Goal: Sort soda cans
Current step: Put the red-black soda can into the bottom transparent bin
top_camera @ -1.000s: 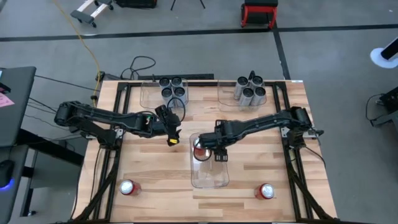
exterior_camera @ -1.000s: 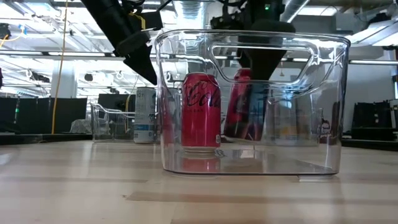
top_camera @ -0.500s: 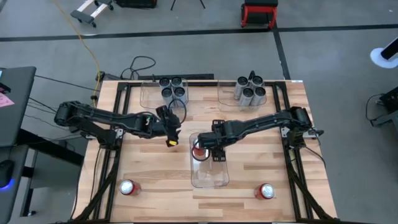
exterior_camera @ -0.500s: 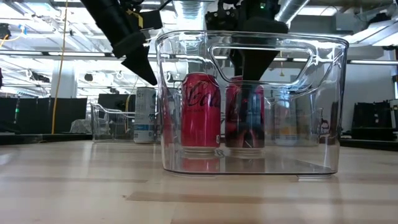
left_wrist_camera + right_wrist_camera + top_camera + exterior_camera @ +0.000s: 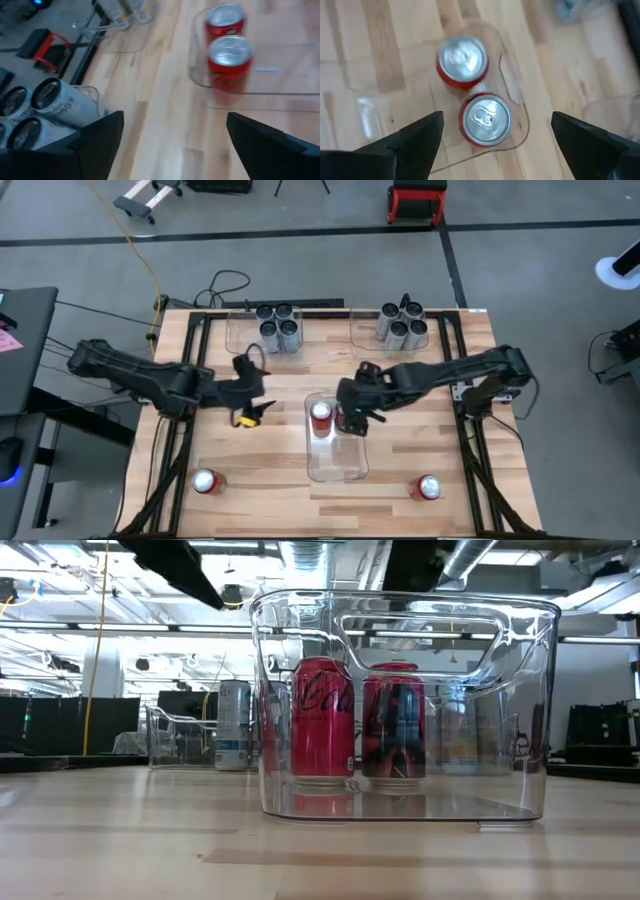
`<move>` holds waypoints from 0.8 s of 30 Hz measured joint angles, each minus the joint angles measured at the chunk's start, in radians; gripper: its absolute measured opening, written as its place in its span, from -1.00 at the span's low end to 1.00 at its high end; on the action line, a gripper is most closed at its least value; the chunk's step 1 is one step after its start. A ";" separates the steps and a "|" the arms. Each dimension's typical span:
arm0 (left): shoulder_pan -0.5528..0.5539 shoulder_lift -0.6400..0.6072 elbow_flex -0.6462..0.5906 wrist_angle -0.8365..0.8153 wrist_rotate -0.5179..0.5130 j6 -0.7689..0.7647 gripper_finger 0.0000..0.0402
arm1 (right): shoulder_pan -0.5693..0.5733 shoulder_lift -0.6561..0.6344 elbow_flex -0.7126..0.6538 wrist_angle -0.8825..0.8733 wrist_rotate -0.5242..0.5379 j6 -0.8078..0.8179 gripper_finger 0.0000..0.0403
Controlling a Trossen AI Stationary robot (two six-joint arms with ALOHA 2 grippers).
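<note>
Two red soda cans [image 5: 462, 60] [image 5: 485, 120] stand upright side by side at the far end of a clear bin [image 5: 340, 470] in the middle of the table. The low view shows the pair as a left soda can [image 5: 322, 720] and a right soda can [image 5: 393, 720] behind the bin's wall. My right gripper [image 5: 350, 420] hovers open above the cans, fingers pointing down and clear of them. My left gripper [image 5: 250, 412] is open and holds nothing, left of the bin and above the table. Two more red cans [image 5: 205, 480] [image 5: 427, 487] stand on the table near its front edge.
Two clear bins stand at the far edge: the left bin [image 5: 240, 330] holds several silver cans [image 5: 278, 328], the right bin [image 5: 362, 330] several silver cans [image 5: 402, 325]. Bare wood lies between the middle bin and the two loose cans at the front.
My right gripper has set a red can upright beside the first one in the middle bin, let go of it and risen clear above the bin. My left gripper has drawn back toward the table's left edge and gone up.
</note>
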 joint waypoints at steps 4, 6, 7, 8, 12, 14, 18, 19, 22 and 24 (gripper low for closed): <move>-0.097 -0.058 0.000 -0.064 -0.037 -0.087 0.73 | 0.080 -0.056 -0.033 0.028 0.129 0.057 0.91; -0.159 -0.066 0.000 -0.115 -0.095 -0.150 0.73 | 0.124 -0.077 -0.059 0.036 0.184 0.102 0.91; -0.192 -0.067 0.000 -0.148 -0.122 -0.187 0.73 | 0.145 -0.086 -0.076 0.038 0.212 0.128 0.91; -0.226 -0.066 0.000 -0.181 -0.139 -0.231 0.73 | 0.167 -0.094 -0.091 0.039 0.244 0.155 0.91; -0.362 -0.048 0.000 -0.238 -0.166 -0.416 0.73 | 0.249 -0.109 -0.155 0.053 0.374 0.249 0.91; -0.426 -0.040 0.000 -0.241 -0.178 -0.498 0.73 | 0.283 -0.109 -0.179 0.055 0.416 0.291 0.91; -0.522 -0.036 0.000 -0.250 -0.197 -0.642 0.73 | 0.326 -0.110 -0.219 0.062 0.472 0.364 0.91; -0.538 -0.037 0.001 -0.251 -0.198 -0.676 0.73 | 0.335 -0.110 -0.229 0.060 0.489 0.378 0.91; -0.575 -0.036 0.008 -0.264 -0.193 -0.782 0.73 | 0.354 -0.110 -0.241 0.058 0.523 0.393 0.91; -0.593 -0.037 0.011 -0.272 -0.189 -0.846 0.73 | 0.361 -0.110 -0.241 0.060 0.525 0.393 0.91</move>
